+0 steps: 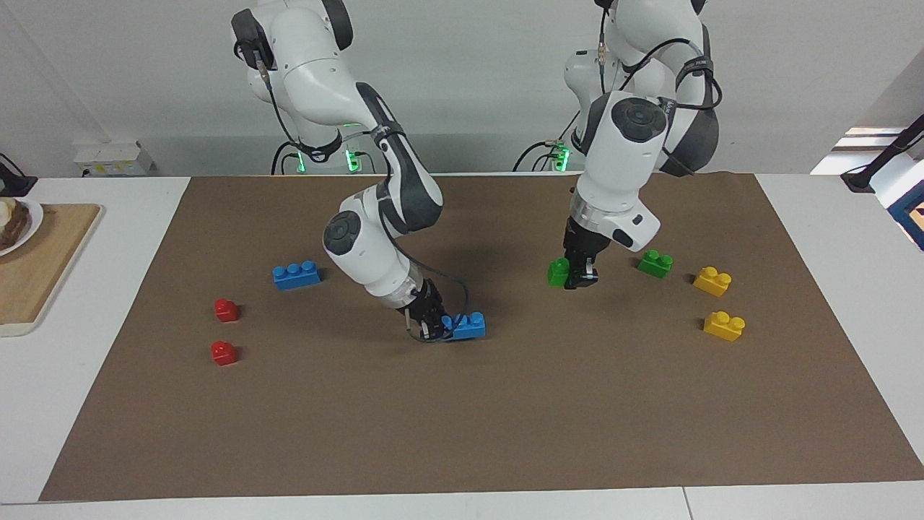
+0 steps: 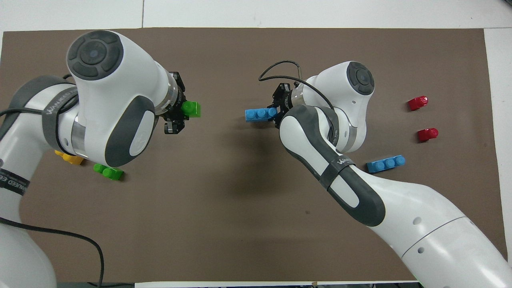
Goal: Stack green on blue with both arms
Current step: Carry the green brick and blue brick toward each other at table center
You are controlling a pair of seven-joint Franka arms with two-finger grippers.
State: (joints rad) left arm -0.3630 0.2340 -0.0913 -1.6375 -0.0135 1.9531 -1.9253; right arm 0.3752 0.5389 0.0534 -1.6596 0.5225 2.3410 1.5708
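Note:
My right gripper is shut on one end of a three-stud blue brick, held low over the middle of the brown mat. From above, that blue brick sticks out of the right gripper toward the left arm's end. My left gripper is shut on a two-stud green brick, raised well over the mat. In the overhead view the green brick points from the left gripper toward the blue one, with a gap between them.
A second blue brick and two red bricks lie toward the right arm's end. A second green brick and two yellow bricks lie toward the left arm's end. A wooden board sits off the mat.

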